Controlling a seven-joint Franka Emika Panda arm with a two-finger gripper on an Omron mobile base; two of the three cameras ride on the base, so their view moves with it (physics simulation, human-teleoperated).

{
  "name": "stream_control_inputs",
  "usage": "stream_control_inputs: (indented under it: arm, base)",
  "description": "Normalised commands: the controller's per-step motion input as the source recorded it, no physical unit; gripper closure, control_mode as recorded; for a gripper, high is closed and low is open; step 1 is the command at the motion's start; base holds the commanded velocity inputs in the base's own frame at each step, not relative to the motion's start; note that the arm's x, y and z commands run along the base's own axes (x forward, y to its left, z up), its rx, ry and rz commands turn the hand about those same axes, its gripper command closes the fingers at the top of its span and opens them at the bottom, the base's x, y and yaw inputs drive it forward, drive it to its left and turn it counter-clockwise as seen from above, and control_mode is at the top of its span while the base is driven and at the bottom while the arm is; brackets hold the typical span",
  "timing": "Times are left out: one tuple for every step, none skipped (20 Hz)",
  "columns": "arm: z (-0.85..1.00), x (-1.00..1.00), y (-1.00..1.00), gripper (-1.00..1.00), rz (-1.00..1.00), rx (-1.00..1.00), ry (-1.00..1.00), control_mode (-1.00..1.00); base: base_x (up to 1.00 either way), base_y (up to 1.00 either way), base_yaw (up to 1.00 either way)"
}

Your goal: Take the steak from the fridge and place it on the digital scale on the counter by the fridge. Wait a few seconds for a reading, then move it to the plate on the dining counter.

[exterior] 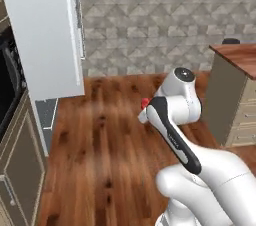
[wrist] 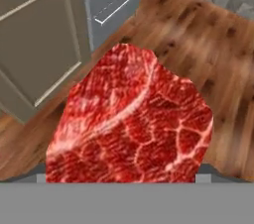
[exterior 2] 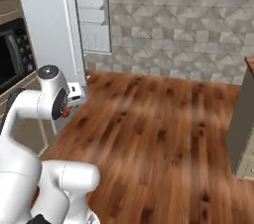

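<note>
The steak (wrist: pixel 131 121) sits clamped in the gripper (wrist: pixel 124 178) at the bottom centre of the hand view, spreading upward over the wooden floor (wrist: pixel 208 34).

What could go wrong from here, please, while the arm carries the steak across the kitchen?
The steak hangs in the gripper above bare wood floor, with nothing beneath to catch it; a slip would likely drop it on the floor. The open fridge door stands well ahead of the arm, so only a long reach forward might clip it. The steak also covers much of the hand view, which may make lining up a placement harder.
</note>
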Motion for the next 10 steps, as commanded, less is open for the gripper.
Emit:
stream_control_inputs:
  arm:
    - [0.00, 0.00, 0.00, 1.00, 0.00, 0.00, 0.00, 1.00]
    - [0.00, 0.00, 0.00, 1.00, 0.00, 0.00, 0.00, 1.00]
    - [0.00, 0.00, 0.00, 1.00, 0.00, 0.00, 0.00, 1.00]
    - [0.00, 0.00, 0.00, 1.00, 0.00, 0.00, 0.00, 1.00]
    - [0.00, 0.00, 0.00, 1.00, 0.00, 0.00, 0.00, 1.00]
    - [0.00, 0.00, 0.00, 1.00, 0.00, 0.00, 0.00, 1.00]
    - [0.00, 0.00, 0.00, 1.00, 0.00, 0.00, 0.00, 1.00]
    - [0.00, 0.00, 0.00, 1.00, 0.00, 0.00, 0.00, 1.00]
    - [0.00, 0.00, 0.00, 1.00, 0.00, 0.00, 0.00, 1.00]
    - [0.00, 0.00, 0.00, 1.00, 0.00, 0.00, 0.00, 1.00]
  base:
    - [0.00, -0.11, -0.94]
    - [0.00, -0.15, -0.93]
    - [0.00, -0.14, -0.87]
    - [0.00, -0.14, -0.83]
    - [0.00, -0.12, -0.80]
    - [0.06, -0.11, -0.78]
    - [0.20, -0.10, -0.73]
    - [0.36, -0.09, -0.68]
    - [0.57, -0.02, -0.62]
    - [0.76, 0.00, -0.55]
